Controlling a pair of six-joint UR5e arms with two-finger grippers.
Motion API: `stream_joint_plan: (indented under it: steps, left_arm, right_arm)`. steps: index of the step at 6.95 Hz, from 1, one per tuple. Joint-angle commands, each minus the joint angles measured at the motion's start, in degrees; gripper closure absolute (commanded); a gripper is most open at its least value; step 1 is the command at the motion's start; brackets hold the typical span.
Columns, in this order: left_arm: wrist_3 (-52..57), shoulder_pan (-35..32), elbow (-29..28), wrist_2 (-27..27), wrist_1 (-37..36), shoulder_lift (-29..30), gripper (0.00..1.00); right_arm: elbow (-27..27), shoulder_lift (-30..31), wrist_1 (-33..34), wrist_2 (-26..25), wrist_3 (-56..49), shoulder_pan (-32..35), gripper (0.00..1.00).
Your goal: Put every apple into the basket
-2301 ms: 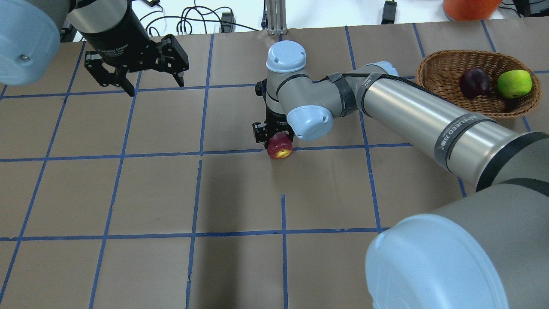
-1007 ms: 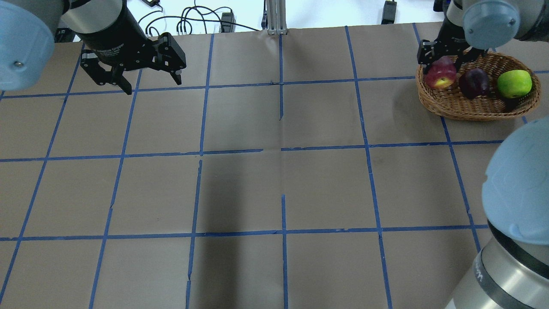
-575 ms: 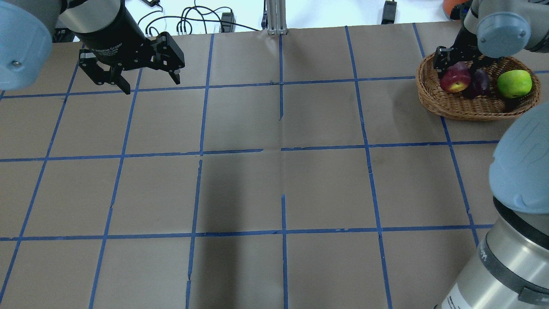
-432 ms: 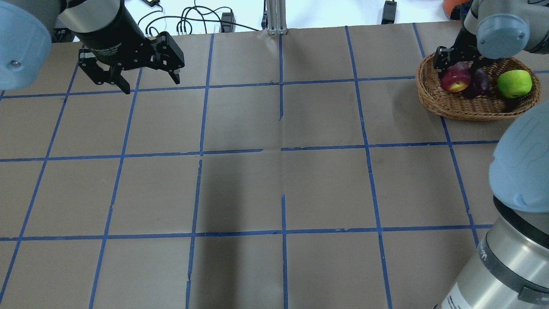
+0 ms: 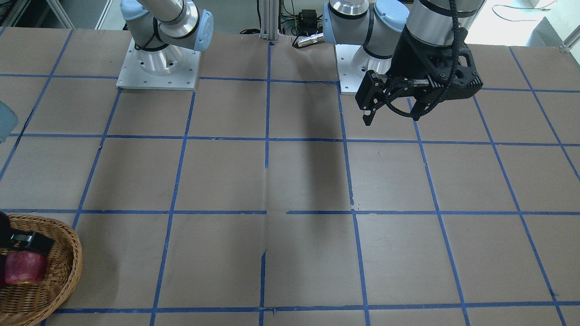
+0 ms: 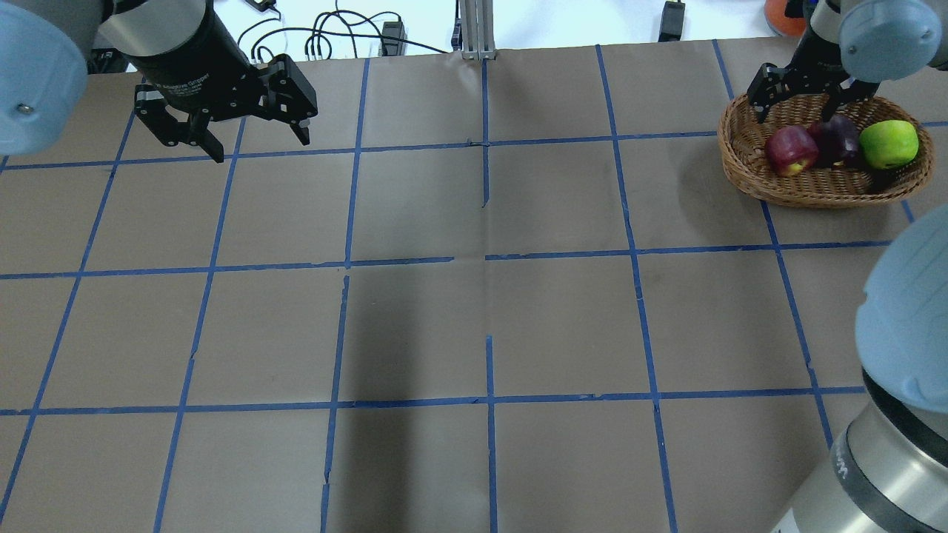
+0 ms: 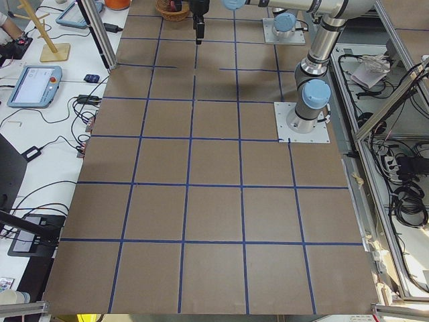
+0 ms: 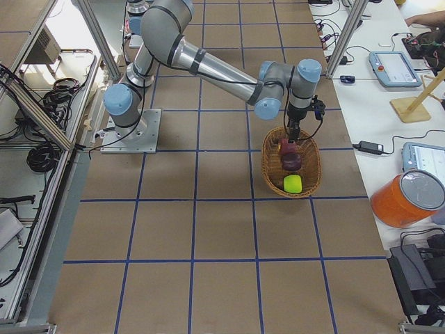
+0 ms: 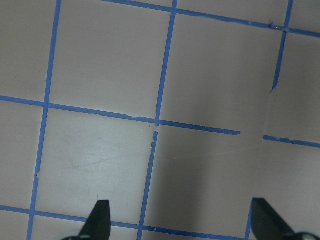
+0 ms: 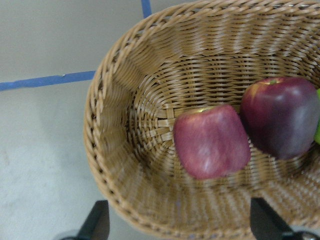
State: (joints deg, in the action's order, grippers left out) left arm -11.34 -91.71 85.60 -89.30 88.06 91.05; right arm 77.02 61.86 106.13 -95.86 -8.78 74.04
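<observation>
The wicker basket stands at the table's far right and holds all three apples: the red apple, the maroon apple and the yellow-green apple. My right gripper hangs open and empty just above the basket's back rim. In the right wrist view the red apple lies free on the basket floor, touching the maroon apple. My left gripper is open and empty above the table's far left.
Brown paper with a blue tape grid covers the table. An orange container and cables lie beyond the table edge near the basket. The right arm's elbow looms at the near right.
My right gripper carried the red apple from the table's middle to the basket, opened, let it go and rose a little. The apple settled against the maroon one. The left arm stayed put.
</observation>
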Motion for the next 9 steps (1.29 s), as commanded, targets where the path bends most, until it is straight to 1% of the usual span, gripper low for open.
stream_joint_plan:
  steps: [1,2,3,4,5,6,7,8,9]
  left_arm:
    - [0.0,0.04,0.0,0.0,0.01,0.0,0.0]
    - [0.0,0.04,0.0,0.0,-0.08,0.0,0.0]
    - [0.0,0.04,-0.08,0.0,-0.08,0.0,0.0]
    - [0.0,0.04,-0.08,0.0,-0.08,0.0,0.0]
    - [0.0,0.04,-0.08,0.09,-0.08,0.0,0.0]
    - [0.0,0.04,-0.08,0.0,-0.08,-0.09,0.0]
    - [0.0,0.04,-0.08,0.09,-0.08,0.0,0.0]
    - [0.0,0.04,-0.08,0.0,0.01,0.0,0.0]
    - [0.0,0.04,-0.08,0.18,0.01,0.0,0.0]
  right_arm:
    - [0.24,9.54,-14.82,1.37,4.01,4.51,0.0]
    - [0.15,12.2,-19.25,1.38,9.43,7.58,0.0]
    - [0.24,14.75,-21.91,1.55,9.83,11.1,0.0]
    - [0.5,16.69,-24.37,2.94,9.92,14.09,0.0]
    - [0.68,18.63,-29.44,7.92,9.83,14.64,0.0]
    - [1.55,21.78,-31.06,11.97,10.18,14.65,0.0]
    - [5.12,24.59,-30.12,11.23,10.01,14.73,0.0]
    - [10.64,28.28,-26.71,8.96,9.92,14.73,0.0]
    - [15.22,30.75,-23.2,7.8,10.18,14.65,0.0]
